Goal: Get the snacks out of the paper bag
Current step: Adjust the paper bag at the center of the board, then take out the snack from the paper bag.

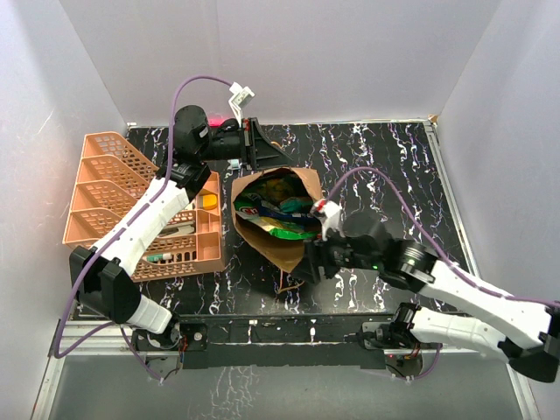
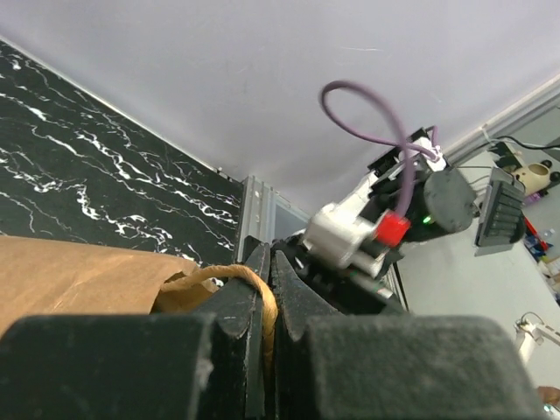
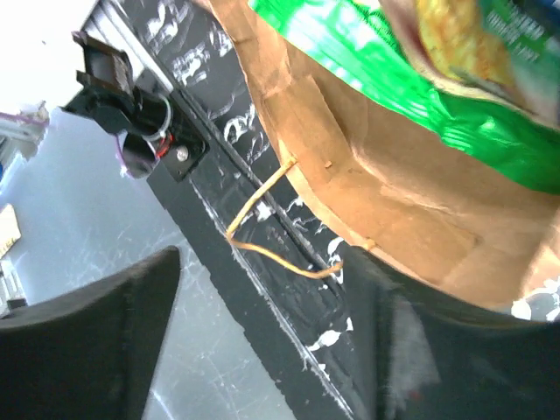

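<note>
The brown paper bag (image 1: 282, 249) lies open in the middle of the black marble table. Several green and dark blue snacks (image 1: 284, 214) show inside its mouth. My left gripper (image 1: 261, 153) is at the bag's far edge. In the left wrist view it (image 2: 269, 255) is shut on the bag's twisted paper handle (image 2: 229, 275), beside the bag's wall (image 2: 79, 276). My right gripper (image 1: 306, 262) is open at the bag's near right edge. In the right wrist view it (image 3: 271, 276) is spread wide around the other loose handle (image 3: 262, 249), just below the bag (image 3: 385, 201) and a green packet (image 3: 455, 122).
An orange lattice tray (image 1: 101, 144) with small items stands left of the bag, under my left arm. White walls close in the back and both sides. The table's front rail (image 1: 280, 328) runs between the arm bases.
</note>
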Controlling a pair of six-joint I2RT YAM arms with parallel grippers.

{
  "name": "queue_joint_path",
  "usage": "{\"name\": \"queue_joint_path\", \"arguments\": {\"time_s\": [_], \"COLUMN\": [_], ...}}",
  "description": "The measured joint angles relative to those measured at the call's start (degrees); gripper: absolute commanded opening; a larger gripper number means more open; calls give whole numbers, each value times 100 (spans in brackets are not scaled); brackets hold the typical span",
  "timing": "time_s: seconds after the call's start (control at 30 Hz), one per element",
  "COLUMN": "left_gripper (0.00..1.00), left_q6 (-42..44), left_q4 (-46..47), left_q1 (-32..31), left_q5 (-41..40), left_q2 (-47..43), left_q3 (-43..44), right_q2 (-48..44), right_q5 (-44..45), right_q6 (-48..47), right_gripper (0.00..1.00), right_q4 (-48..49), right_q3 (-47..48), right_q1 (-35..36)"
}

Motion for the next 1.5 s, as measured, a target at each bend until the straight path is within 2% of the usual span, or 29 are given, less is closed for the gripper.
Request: {"name": "queue_joint_path", "arguments": {"time_s": [0.03,0.23,0.43,0.57,0.7,0.8,0.93,1.07,1.23,1.5], "left_gripper": [0,0,0,0,0,0,0,0,0,0], "left_q6": [61,232,328,396,433,437,437,431,417,363], "left_q4": [-87,-511,-839,-1058,-1178,-1200,-1193,-1126,-1062,-938], "left_q1": [0,0,0,0,0,0,0,0,0,0], "left_q5": [-55,-315,-531,-614,-667,-686,-697,-686,-647,-627], "left_q2": [-28,-59,-59,-61,-68,-98,-157,-236,-267,-289], "left_q3": [0,-9,-31,-31,-33,-61,-72,-157,-232,-407], "right_q2": [-293,-1663,-1864,-1329,-649,-247,118,459,881,1585], "right_q5": [114,485,704,466,-367,-826,-907,-688,-330,153], "right_q6": [39,-31,-962,-2188,-4000,-5272,-6286,-6741,-6861,-6819], "right_gripper": [97,98,98,98,96,89,78,69,67,57], "right_q4": [-52,136,789,1045,986,713,623,623,750,1060], "right_q3": [-35,-490,-658,-435,-116,44,129,133,136,136], "right_q1": [0,0,-2,-2,-4,0,0,0,0,0]}}
